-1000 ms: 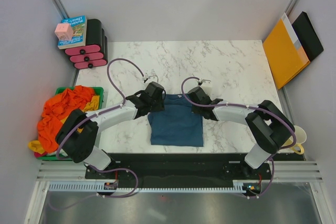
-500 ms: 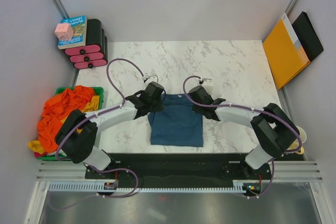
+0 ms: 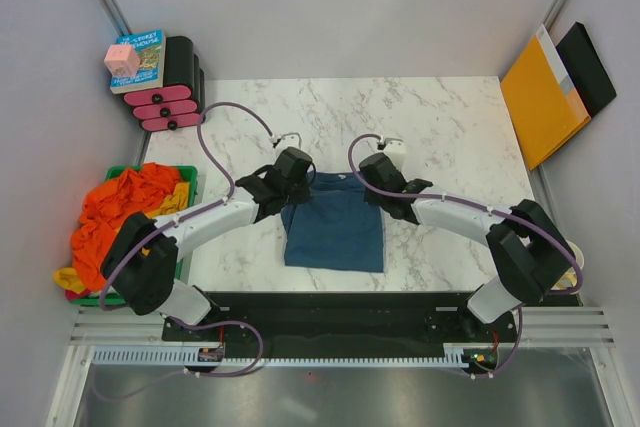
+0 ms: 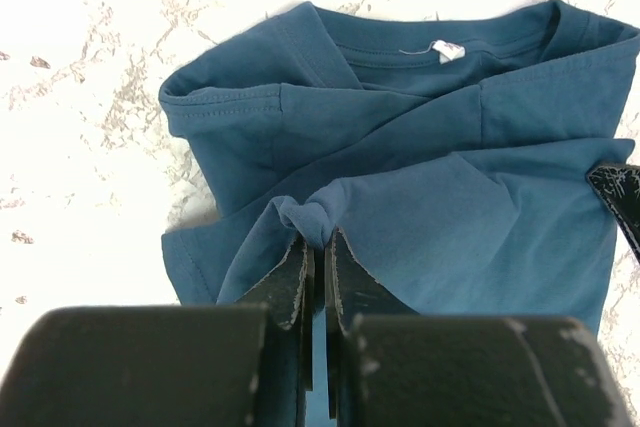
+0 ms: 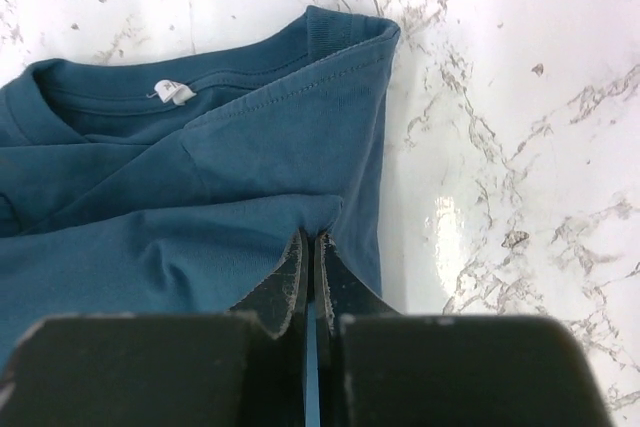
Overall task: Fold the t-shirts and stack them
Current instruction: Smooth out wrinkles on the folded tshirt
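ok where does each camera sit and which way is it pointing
Top external: above and behind the arms, looking down at the marble table; both arms show whole, bases at the bottom.
Left wrist: on the left arm's wrist, looking along the left gripper, shut on an edge of the teal t-shirt.
Right wrist: on the right arm's wrist, looking along the right gripper, shut on the shirt's other side.
Shared: both wrist views show the collar's white label.
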Tool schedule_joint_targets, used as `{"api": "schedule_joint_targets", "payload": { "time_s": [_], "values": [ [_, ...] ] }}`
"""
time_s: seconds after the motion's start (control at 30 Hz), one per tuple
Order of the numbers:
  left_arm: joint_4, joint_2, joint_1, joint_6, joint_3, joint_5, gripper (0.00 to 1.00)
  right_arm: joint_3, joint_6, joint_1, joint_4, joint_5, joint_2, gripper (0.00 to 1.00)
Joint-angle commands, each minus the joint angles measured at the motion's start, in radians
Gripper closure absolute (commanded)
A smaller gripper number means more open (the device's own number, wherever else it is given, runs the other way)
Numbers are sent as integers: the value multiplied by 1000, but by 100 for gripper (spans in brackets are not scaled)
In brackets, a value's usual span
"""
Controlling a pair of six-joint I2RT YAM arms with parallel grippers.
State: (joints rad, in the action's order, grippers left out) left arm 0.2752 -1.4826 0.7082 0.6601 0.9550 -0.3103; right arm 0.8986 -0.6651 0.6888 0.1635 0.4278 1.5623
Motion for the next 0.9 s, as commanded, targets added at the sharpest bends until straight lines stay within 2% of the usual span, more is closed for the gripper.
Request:
{"api": "schedule_joint_targets", "payload": {
  "time_s": [0.0,0.47,0.7,0.87],
  "values": [
    [1,33,-4,-43,63,-43,98,77,21,-5,10,38,-31,100],
    [1,31,-4,-24,-7,-27,98,22,-4,-3,16,34,-10,99],
    [2,19,-4,-25,-4,-26,98,23,-8,-3,18,34,13,78],
    [1,21,-4,-25,-5,-29,98,11,-10,-3,18,46,16,73]
  ]
}}
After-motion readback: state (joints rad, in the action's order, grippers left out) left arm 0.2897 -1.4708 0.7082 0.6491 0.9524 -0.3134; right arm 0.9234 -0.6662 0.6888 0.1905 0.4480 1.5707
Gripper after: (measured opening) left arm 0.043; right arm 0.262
